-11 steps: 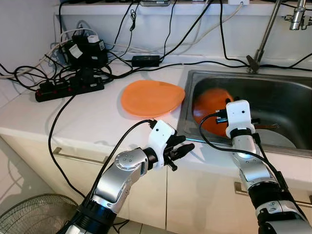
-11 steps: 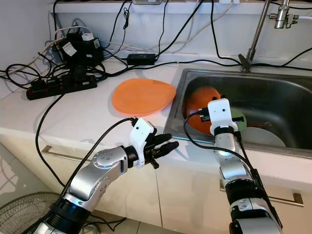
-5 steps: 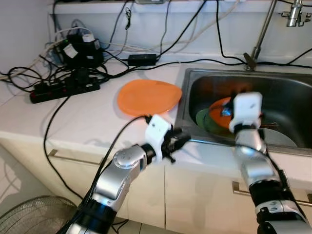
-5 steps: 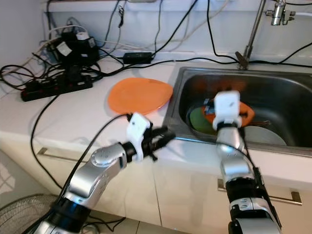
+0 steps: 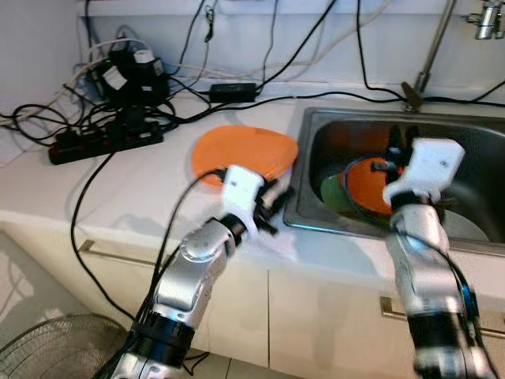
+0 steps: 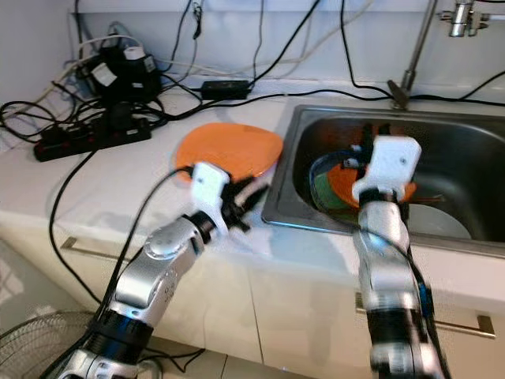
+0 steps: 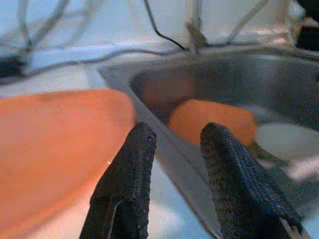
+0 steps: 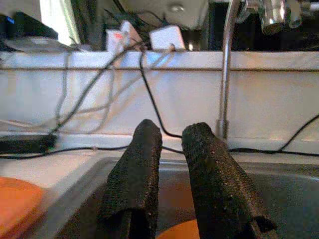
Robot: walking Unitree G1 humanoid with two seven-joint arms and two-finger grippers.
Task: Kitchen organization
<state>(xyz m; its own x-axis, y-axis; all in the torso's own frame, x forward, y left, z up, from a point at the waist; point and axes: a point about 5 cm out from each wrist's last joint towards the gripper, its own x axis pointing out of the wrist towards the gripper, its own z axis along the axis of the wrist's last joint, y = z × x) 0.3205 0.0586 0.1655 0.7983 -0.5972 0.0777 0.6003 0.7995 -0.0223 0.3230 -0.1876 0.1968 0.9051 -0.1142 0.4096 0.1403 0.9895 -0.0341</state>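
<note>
An orange plate lies flat on the white counter beside the sink. In the sink an orange dish rests on a green plate, with a white plate to its right. My left gripper is open and empty at the near edge of the counter plate, over the strip between plate and sink. Above the orange dish my right gripper hovers with its fingers partly open and nothing between them.
A black power strip, adapters and many cables crowd the back left of the counter. The tap rises behind the sink. A fan stands on the floor at lower left, under the cabinet handle.
My right gripper has lifted off the orange dish, which now lies on the green plate. My left gripper has risen from the counter's front edge toward the orange counter plate.
</note>
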